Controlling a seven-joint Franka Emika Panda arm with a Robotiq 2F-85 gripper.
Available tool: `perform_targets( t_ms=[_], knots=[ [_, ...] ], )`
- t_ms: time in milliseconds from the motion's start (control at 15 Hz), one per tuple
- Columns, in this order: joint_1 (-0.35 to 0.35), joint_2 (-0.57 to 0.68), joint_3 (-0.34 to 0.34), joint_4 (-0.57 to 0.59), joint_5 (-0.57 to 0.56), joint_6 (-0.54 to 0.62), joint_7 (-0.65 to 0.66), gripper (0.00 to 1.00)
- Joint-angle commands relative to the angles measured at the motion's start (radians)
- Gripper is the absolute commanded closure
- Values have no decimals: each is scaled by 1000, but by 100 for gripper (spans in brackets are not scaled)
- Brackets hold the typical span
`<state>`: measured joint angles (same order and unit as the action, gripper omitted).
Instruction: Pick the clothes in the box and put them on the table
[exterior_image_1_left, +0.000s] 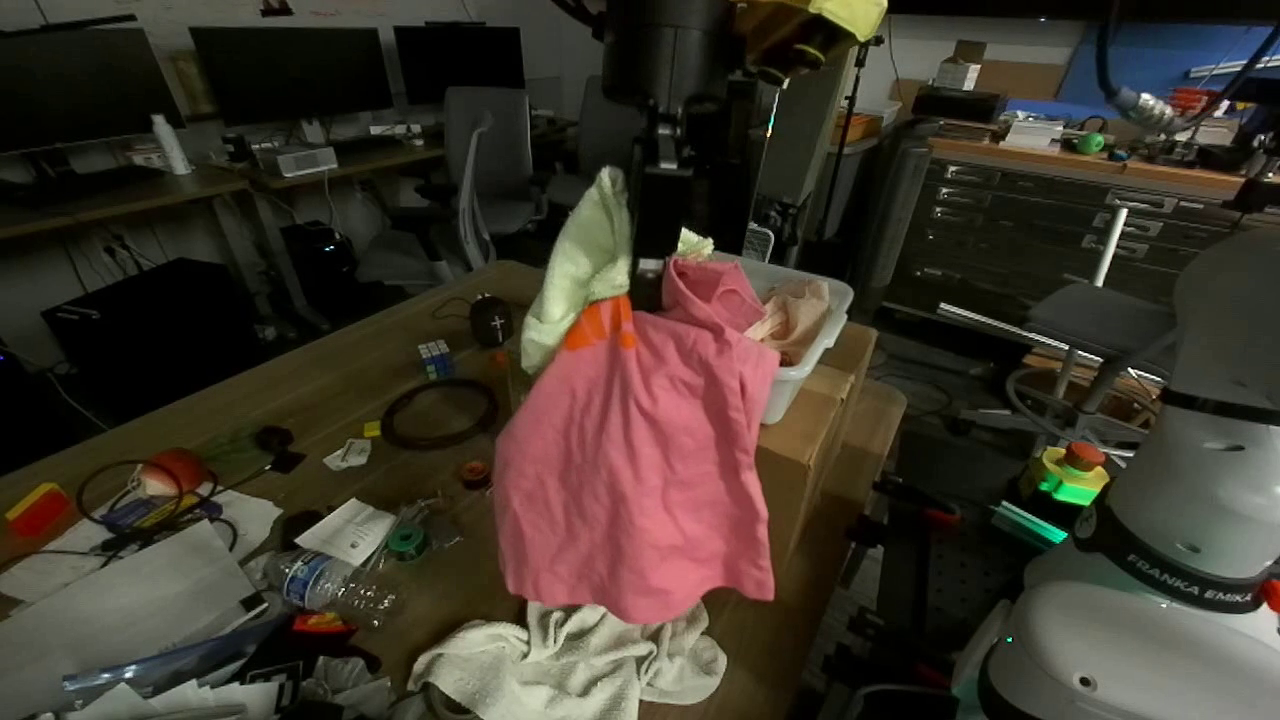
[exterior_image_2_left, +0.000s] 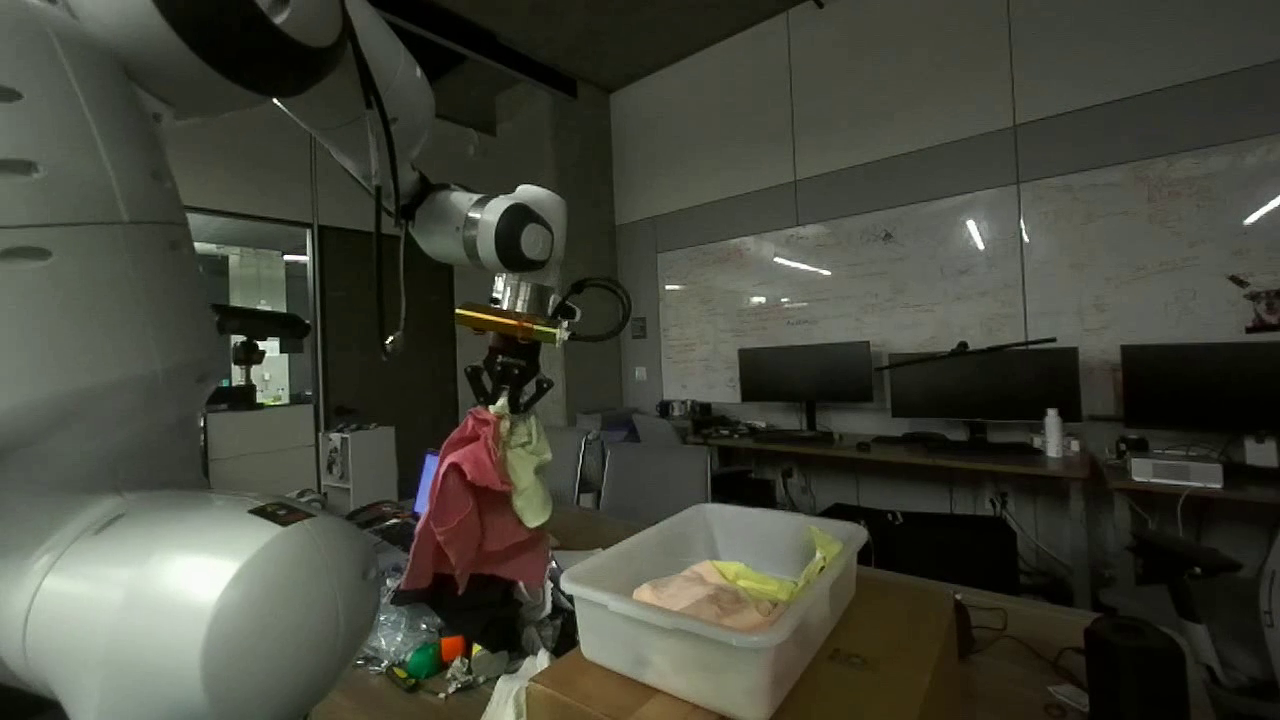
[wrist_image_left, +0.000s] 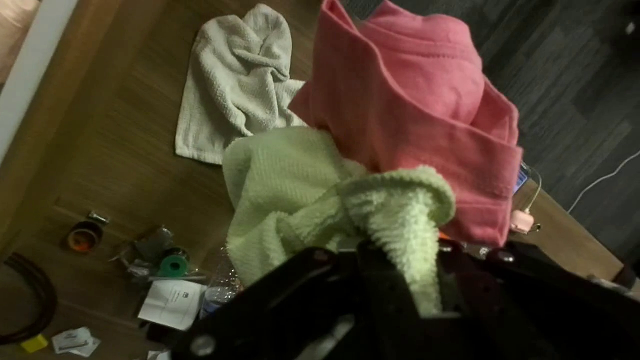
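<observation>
Wrist view: gripper (wrist_image_left: 410, 260) pinches green cloth (wrist_image_left: 320, 210), pink garment (wrist_image_left: 425, 110) hanging alongside, upper right, both unplaced; white cloth (wrist_image_left: 235, 75) on table (wrist_image_left: 145, 190), upper left, presumably done. Plastic box (exterior_image_2_left: 670, 650), lower centre in an exterior view, holds peach cloth (exterior_image_2_left: 695, 597), yellow cloth (exterior_image_2_left: 765, 583)

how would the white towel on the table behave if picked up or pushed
Likely floppy: the white towel lies in loose, rumpled folds. Its textured weave probably keeps it from slipping easily. Pushed, it would probably bunch up rather than roll, lying slack on the table.
</observation>
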<state>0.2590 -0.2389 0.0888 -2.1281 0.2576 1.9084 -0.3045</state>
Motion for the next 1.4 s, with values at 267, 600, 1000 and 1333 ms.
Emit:
perform_targets(
  t_ms=[267,600,1000,1333],
  knots=[
    [-38,50,40,56,-180,7,-20,26],
    [-132,30,7,-35,-359,91,168,0],
    [-255,77,-68,-117,-419,74,345,0],
    [-320,155,-123,-108,-382,37,477,0]
  ],
)
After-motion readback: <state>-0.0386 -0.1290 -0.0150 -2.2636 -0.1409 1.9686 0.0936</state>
